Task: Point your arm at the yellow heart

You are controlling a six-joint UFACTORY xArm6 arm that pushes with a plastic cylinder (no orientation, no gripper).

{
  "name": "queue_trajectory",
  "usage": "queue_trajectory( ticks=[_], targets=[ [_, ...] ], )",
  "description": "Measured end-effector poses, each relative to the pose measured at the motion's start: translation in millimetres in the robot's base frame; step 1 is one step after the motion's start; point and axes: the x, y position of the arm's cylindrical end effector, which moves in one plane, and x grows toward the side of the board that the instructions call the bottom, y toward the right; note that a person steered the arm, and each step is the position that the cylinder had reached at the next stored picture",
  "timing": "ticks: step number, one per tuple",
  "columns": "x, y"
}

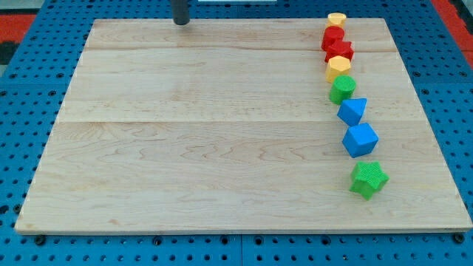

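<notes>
my tip (181,23) at bench (207,148) top edge, far left of yellow heart (337,18); no claw visible.

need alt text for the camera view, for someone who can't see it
My tip sits at the wooden board's top edge, far left of a column of eight blocks down the right side: yellow, two red, yellow, green, two blue, green star.

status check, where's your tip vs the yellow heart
My tip at the board's top edge, left of centre, touching no block. Yellow heart at the top of the block column, view's right, just above a red block. Nothing between.
</notes>
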Motion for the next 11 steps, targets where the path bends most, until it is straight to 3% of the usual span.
queue_trajectory(
  ticks=[2,4,11],
  targets=[
    [2,55],
    [0,152],
    [0,213]
  ],
)
